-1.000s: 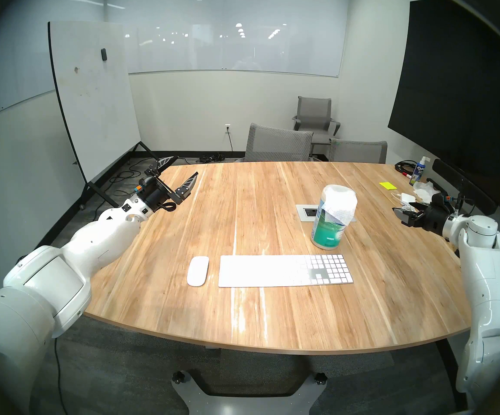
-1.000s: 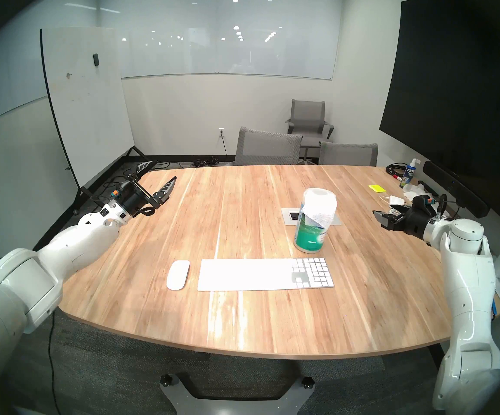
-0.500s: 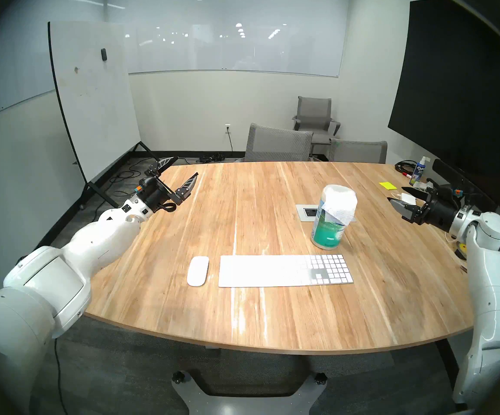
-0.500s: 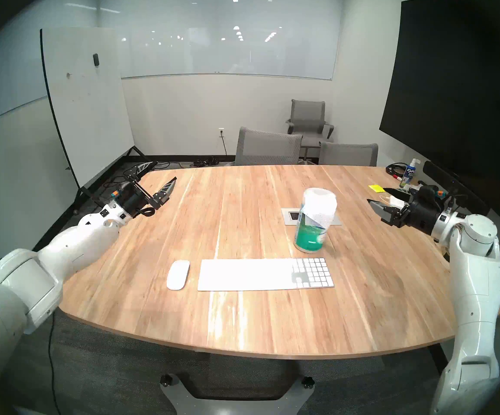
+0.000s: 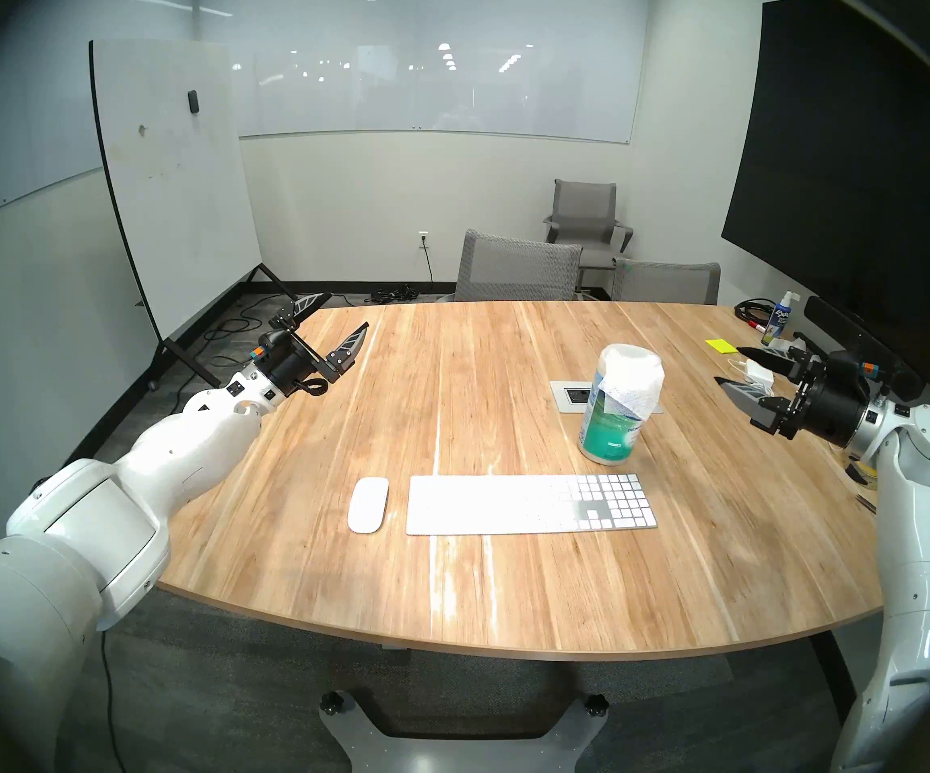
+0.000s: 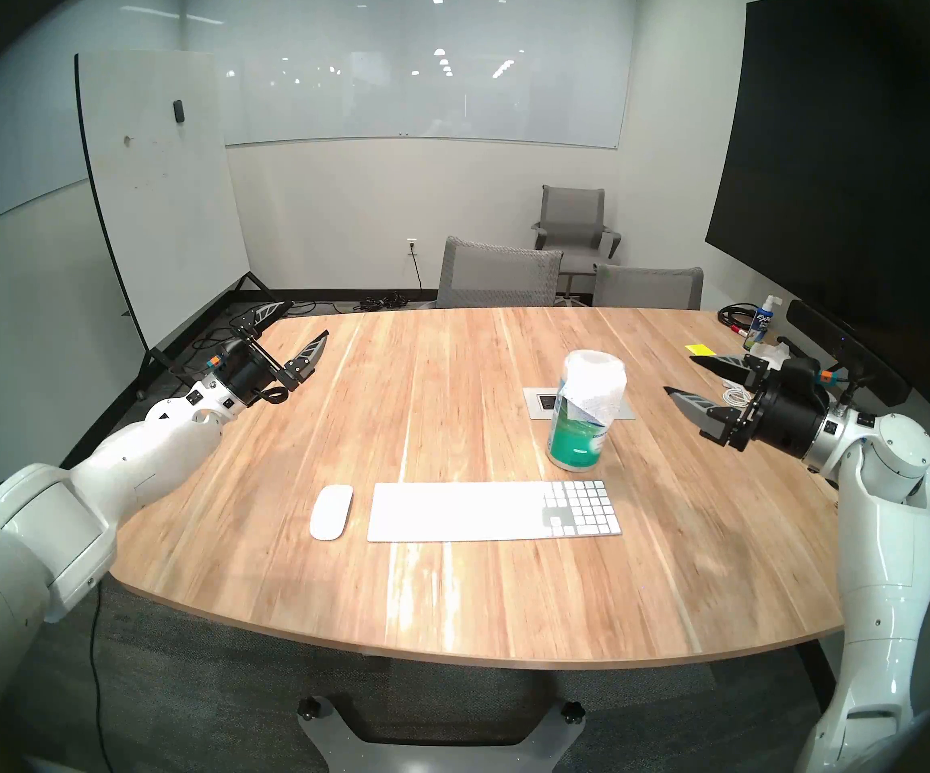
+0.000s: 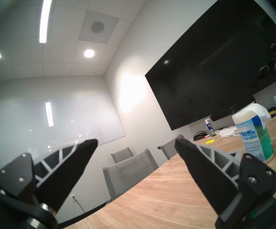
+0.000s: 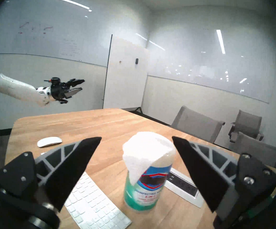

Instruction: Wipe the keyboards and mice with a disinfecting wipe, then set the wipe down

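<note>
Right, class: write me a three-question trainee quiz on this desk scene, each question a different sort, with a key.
1. True or false: the thin white wipe is draped over the top of the blue-green wipes canister.
2. Which lies nearer the left gripper: (a) the glossy white oval mouse or (b) the slim white keyboard?
3. Fill in: the right gripper has its fingers ____ and holds nothing.

Key: 1 true; 2 a; 3 open.

Glossy white arms (image 5: 184, 459); black wrists; grey-ribbed, black-tipped claw fingers (image 7: 205, 167).
</note>
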